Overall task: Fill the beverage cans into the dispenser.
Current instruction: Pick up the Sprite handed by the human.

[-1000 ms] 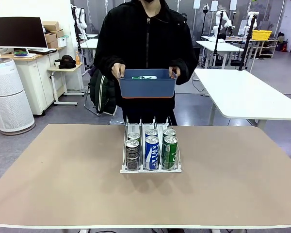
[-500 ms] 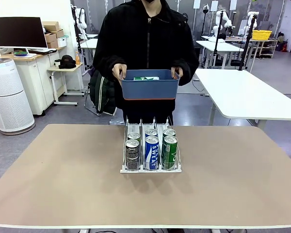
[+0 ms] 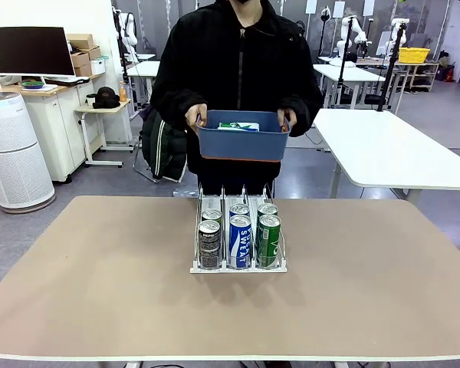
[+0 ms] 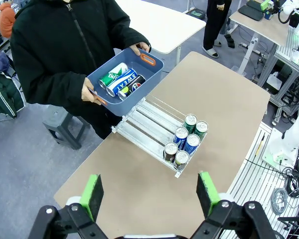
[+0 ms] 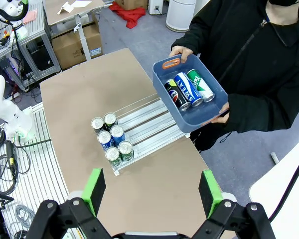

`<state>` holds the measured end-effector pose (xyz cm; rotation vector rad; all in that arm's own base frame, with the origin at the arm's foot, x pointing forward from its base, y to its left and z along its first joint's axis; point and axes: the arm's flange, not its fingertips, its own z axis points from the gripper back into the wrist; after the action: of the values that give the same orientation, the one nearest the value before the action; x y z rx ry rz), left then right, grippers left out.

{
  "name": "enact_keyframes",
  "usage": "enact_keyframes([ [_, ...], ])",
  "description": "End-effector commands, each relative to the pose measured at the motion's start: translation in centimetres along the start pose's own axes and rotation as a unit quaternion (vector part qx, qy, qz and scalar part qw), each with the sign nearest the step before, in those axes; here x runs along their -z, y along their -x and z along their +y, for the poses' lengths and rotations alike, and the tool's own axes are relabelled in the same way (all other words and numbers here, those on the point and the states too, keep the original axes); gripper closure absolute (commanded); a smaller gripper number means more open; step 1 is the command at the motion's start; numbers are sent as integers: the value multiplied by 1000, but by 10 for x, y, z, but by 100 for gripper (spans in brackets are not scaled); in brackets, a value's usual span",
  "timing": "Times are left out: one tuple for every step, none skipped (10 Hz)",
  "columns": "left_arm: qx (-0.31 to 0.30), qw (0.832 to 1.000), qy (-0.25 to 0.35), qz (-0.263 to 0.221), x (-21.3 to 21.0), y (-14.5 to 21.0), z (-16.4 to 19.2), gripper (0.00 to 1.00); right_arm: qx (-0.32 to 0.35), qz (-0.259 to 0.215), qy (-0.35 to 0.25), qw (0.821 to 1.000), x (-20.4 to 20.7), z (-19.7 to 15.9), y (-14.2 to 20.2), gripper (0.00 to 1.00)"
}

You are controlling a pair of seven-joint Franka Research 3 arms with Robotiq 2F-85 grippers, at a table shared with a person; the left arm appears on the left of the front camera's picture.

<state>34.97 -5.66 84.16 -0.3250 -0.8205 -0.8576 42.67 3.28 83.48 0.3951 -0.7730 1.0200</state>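
Standing in dispenser [image 3: 238, 269], six cans [image 3: 240, 239], person [image 3: 238, 69] holding blue bin [image 3: 242, 146]

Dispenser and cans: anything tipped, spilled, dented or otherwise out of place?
Nothing stands out. Six cans stand upright, two per lane, at the near end of the dispenser. Three loose cans lie on their sides in the blue bin that the person holds at the far side; no spill or visible dent.

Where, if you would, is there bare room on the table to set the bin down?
The table is bare left and right of the dispenser, and nearer the robot. The dispenser's near end is crowded with cans.
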Motion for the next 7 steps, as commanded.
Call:
enact_keyframes([
  [-7,1000,5,-8,-1,-1,0,0,-1,1,1,1000,-1,0,0,0],
  [-7,1000,5,-8,-1,-1,0,0,-1,1,1,1000,-1,0,0,0],
  [-7,1000,5,-8,-1,-1,0,0,-1,1,1,1000,-1,0,0,0],
  [-7,1000,5,-8,-1,-1,0,0,-1,1,1,1000,-1,0,0,0],
  [-7,1000,5,-8,-1,-1,0,0,-1,1,1,1000,-1,0,0,0],
  [-7,1000,5,-8,-1,-1,0,0,-1,1,1,1000,-1,0,0,0],
  [-7,1000,5,-8,-1,-1,0,0,-1,1,1,1000,-1,0,0,0],
])
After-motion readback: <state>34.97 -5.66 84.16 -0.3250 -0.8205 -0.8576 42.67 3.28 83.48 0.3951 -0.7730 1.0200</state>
